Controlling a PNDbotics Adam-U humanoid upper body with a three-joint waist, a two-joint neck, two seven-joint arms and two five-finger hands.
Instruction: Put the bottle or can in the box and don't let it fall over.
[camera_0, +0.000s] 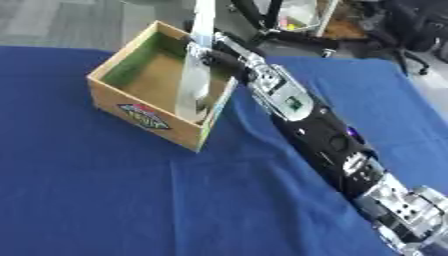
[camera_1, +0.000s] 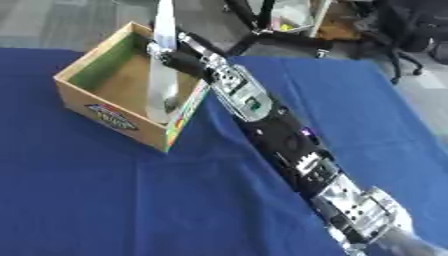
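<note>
right hand (camera_0: 213, 54): mine, reaching from the lower right up across the table; fingers opening round a tall clear bottle, high on its body. thumb side not resolvable.
left hand: shows in neither view.
right arm (camera_0: 324, 132): black and silver, stretched diagonally over the blue cloth, forearm passing just above the box's near-right wall.
bottle (camera_0: 194, 80): clear plastic, tall and slim, standing close to upright inside the box, leaning slightly. its neck rises well above the rim and out past the top of the picture. the base looks to be at or near the box floor, against the right wall; i cannot tell whether it is fully seated.
box (camera_0: 112, 95): open-topped wood, green lining on the inner walls, a printed logo on the front face. sits on the blue tablecloth (camera_0: 131, 200), askew to my view. nothing else visible inside.
step in hand: placing. bottle is already within the walls, i judge the lowering nearly finished; release under way.
next move calls for: confirm the base is flat on the floor, finish uncurling the fingers slowly and draw the hand up and back without brushing the bottle or the wall.
risk: tall, light bottle with a narrow base; a sideways nudge on withdrawal could tip it.
</note>
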